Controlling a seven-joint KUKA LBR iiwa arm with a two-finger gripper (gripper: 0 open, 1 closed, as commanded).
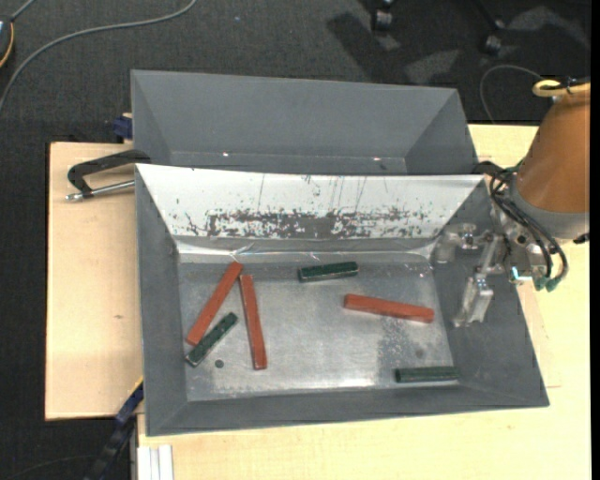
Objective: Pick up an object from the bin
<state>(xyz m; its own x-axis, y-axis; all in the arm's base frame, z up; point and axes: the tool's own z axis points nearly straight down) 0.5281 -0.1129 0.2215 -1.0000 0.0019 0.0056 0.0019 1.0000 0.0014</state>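
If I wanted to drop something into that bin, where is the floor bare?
Bare: the middle of the grey metal bin, between the near-vertical red bar and the right red bar. Crowded: the left, where another red bar and a dark green bar lie beside it.

Far above the jaws and away to their left lies a dark carpet floor (56, 94). A thin white cable (94, 30) curls over it, well left of the jaws. Some black feet (380, 14) stand high above the jaws. A pale table (375, 450) shows below them
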